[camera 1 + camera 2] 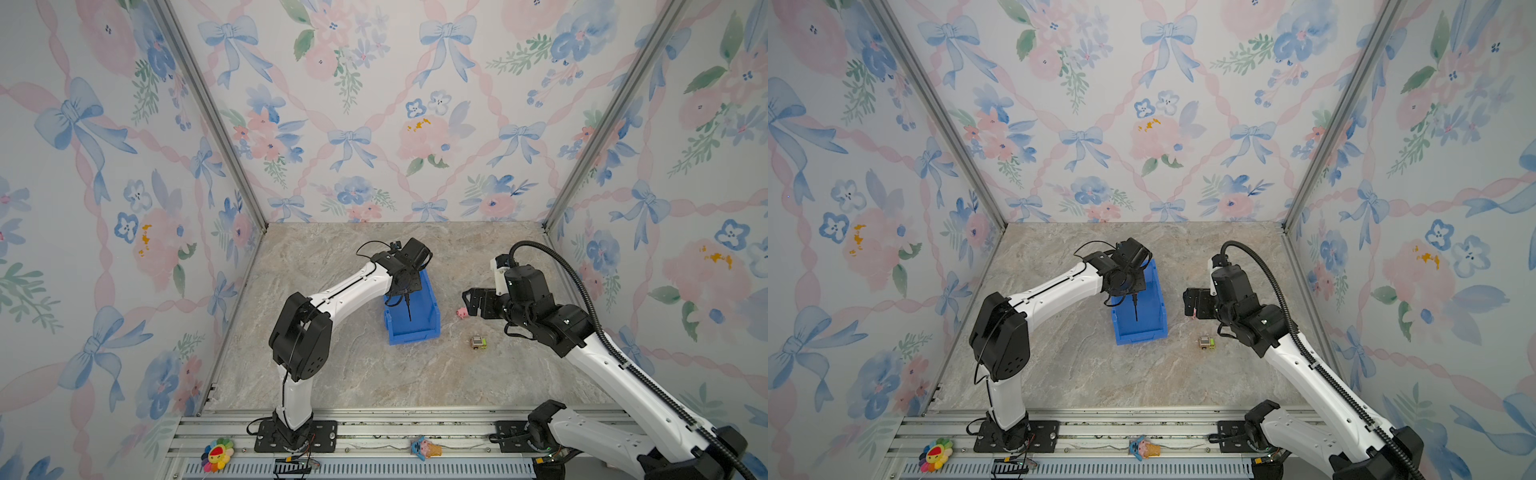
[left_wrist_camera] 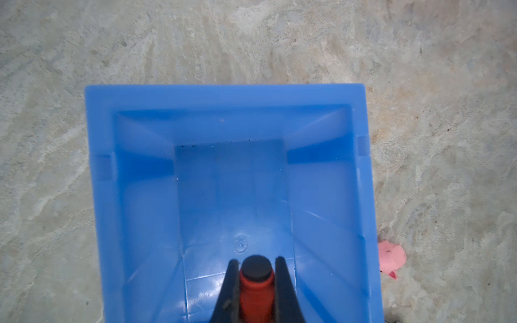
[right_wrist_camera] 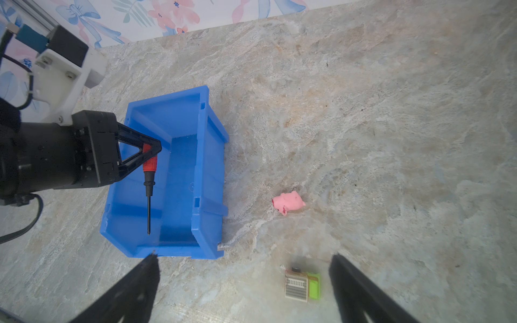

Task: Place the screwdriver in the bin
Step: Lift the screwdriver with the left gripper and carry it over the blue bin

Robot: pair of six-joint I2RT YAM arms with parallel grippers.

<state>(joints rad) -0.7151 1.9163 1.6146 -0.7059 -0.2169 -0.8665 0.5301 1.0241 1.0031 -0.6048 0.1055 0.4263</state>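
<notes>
Your left arm (image 1: pixel 353 286) and right arm (image 1: pixel 594 374) wear white shells with black joints; a ribbed black hose (image 1: pixel 559 258) runs along the right arm.

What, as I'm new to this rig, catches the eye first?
The blue bin mid-table, with the left gripper shut on a red screwdriver, shaft over its inside. Right of it lie a pink pig and a toy car, near the open right gripper.

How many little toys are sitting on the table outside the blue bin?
2. A pink pig lies just right of the bin. A small toy truck sits nearer the front edge, also right of the bin. Others may be hidden.
</notes>
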